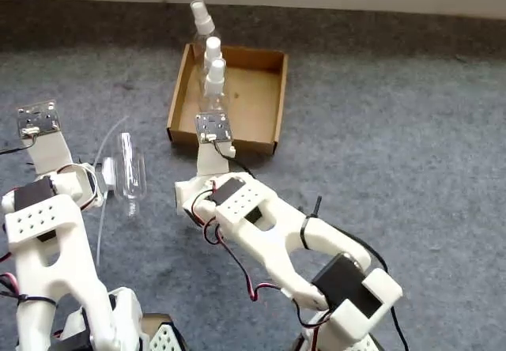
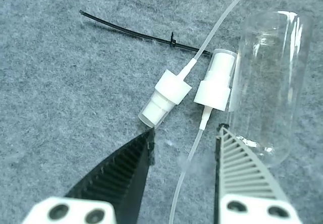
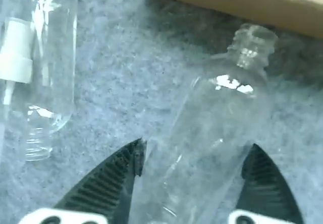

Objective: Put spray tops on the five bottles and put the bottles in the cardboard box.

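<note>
My left gripper (image 2: 185, 130) hangs open over the grey carpet. Two white spray tops (image 2: 166, 95) (image 2: 216, 80) with thin dip tubes lie just beyond its fingertips. A clear topless bottle (image 2: 267, 77) lies on its side beside them, also seen next to the left arm (image 1: 129, 173). My right gripper (image 3: 196, 146) is closing on another clear topless bottle (image 3: 217, 118), whose open neck points toward the cardboard box (image 3: 242, 2). In the box (image 1: 180, 90) three bottles with spray tops (image 1: 215, 78) stand along one wall.
A black cable tie (image 2: 146, 35) lies on the carpet beyond the spray tops. The right arm (image 1: 261, 224) stretches from the front edge to the box's front wall. Open carpet lies to the right of the box.
</note>
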You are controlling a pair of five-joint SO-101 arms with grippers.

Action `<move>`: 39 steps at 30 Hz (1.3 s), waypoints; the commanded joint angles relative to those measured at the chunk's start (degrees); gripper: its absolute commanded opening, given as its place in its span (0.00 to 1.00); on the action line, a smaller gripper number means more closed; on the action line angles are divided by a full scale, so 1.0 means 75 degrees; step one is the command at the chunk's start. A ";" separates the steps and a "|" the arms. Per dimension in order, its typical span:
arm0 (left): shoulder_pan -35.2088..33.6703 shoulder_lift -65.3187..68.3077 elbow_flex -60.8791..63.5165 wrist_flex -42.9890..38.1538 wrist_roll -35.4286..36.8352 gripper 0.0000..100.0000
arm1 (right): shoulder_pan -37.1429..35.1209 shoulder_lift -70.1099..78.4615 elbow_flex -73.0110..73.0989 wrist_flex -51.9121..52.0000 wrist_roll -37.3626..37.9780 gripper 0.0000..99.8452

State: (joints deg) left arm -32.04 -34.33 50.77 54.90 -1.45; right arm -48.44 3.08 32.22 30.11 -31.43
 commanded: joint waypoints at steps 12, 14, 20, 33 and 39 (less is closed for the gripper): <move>0.0076 -0.0041 -0.0053 -0.0117 -0.0012 0.19 | 0.1705 -0.3499 0.1248 0.3663 0.0469 0.00; 0.0076 -0.0041 -0.0053 -0.0117 -0.0012 0.19 | 0.2526 -0.4484 0.1729 0.3757 0.1641 0.00; 0.0088 -0.0041 -0.0053 -0.0117 -0.0012 0.19 | 0.5574 -0.6394 0.2514 0.3768 0.4853 0.01; 0.0322 -0.0041 0.0205 -0.0129 -0.0012 0.19 | 0.7578 -0.1975 0.1459 0.1729 0.7478 0.01; 0.0322 -0.0053 0.0205 -0.0129 -0.0012 0.19 | 0.7613 -0.1061 0.0791 0.1705 0.7514 0.01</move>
State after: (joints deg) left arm -30.73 -34.33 52.70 54.73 -1.45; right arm 7.74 -6.59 41.19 43.74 24.40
